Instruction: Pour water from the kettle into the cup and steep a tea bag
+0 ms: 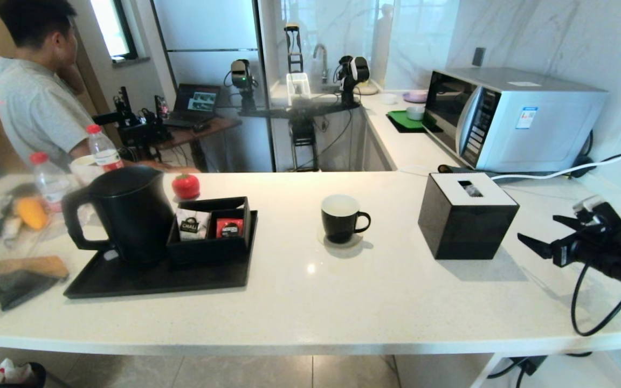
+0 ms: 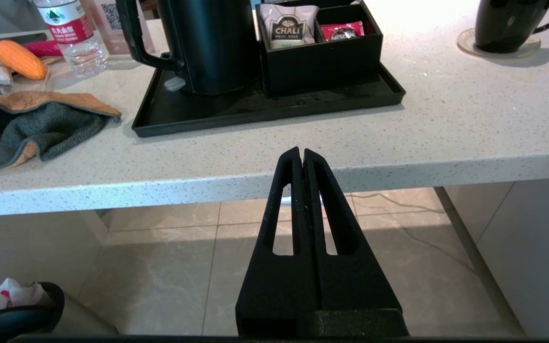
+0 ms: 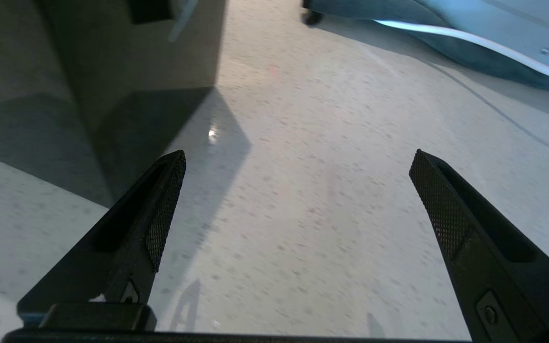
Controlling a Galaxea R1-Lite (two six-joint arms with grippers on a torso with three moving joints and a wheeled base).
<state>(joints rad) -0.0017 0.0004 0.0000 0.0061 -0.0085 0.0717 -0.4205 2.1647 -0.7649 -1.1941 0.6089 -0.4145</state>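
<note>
While nothing on the white countertop (image 1: 310, 302) has been picked up yet, the right gripper (image 1: 545, 236) hangs over the counter on the far side of the black tissue box (image 1: 464, 215) from the cup (image 1: 341, 217), its fingers (image 3: 160, 224) spread wide and empty, aimed toward that box. The left gripper (image 2: 301, 157) is parked below the counter edge, in front of the black tray (image 2: 274, 102), fingers pressed together on nothing.

Taking the cup as the landmark: the microwave (image 1: 510, 116) stands behind and to its right. The tray lies to its left, carrying the kettle (image 1: 127, 213), lid on, loop handle turned away from the cup. Whether it holds water cannot be seen. Beside the kettle, nearer the cup, a two-part black holder (image 1: 211, 231) has a white CHALI packet (image 2: 282, 26) in one compartment and a red packet (image 2: 343, 32) in the other. The cup sits upright on a round coaster (image 1: 340, 241), ear handle facing the tissue box; its white inside looks empty from here. No loose tea bag is visible anywhere.

The step in hand seems to be the reach. To do it well, the right arm likely has to swing clear of the tissue box, keep its fingers wide, and avoid nudging the cup
</note>
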